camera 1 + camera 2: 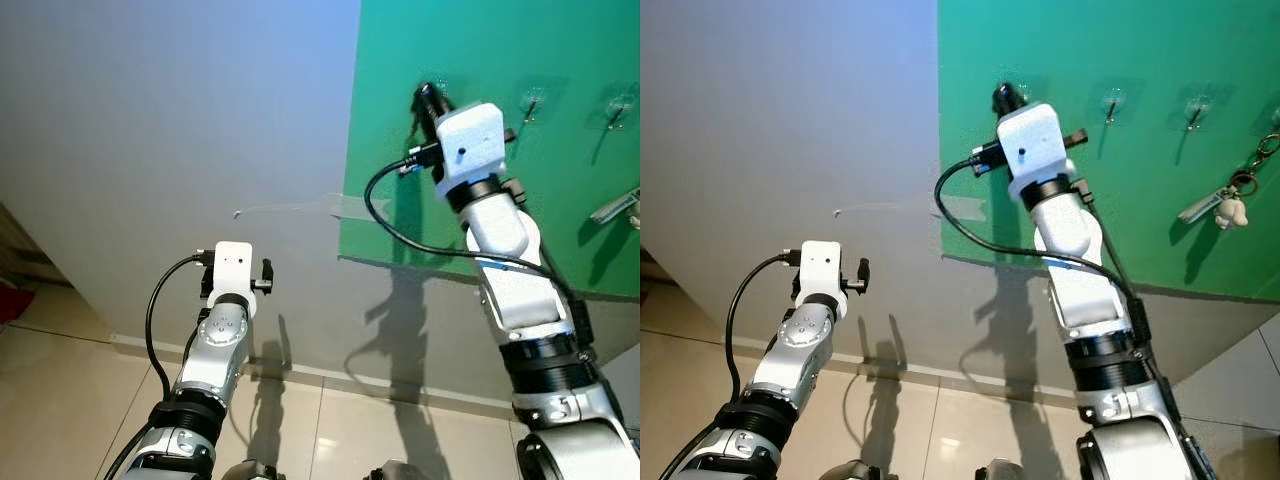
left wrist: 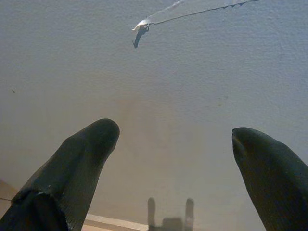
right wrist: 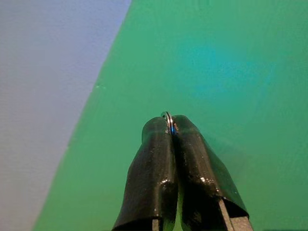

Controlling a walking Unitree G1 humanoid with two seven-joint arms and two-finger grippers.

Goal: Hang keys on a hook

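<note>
My right gripper [image 1: 430, 100] is raised against the green panel [image 1: 480, 40] at its upper left, with the arm's white wrist box hiding most of the fingers. In the right wrist view the gripper [image 3: 169, 121] is shut on a thin metal key ring [image 3: 167, 116] that peeks out between the fingertips; the keys themselves are hidden. Two clear hooks [image 1: 1112, 103] [image 1: 1196, 108] stick to the panel to its right. My left gripper [image 2: 175, 137] is open and empty, held low and pointing at the grey wall [image 1: 180, 120].
Another set of keys with a white figure charm [image 1: 1232, 205] hangs from a hook at the panel's far right. A strip of clear tape [image 1: 300, 208] runs along the grey wall. Beige floor tiles [image 1: 60, 400] and a baseboard lie below.
</note>
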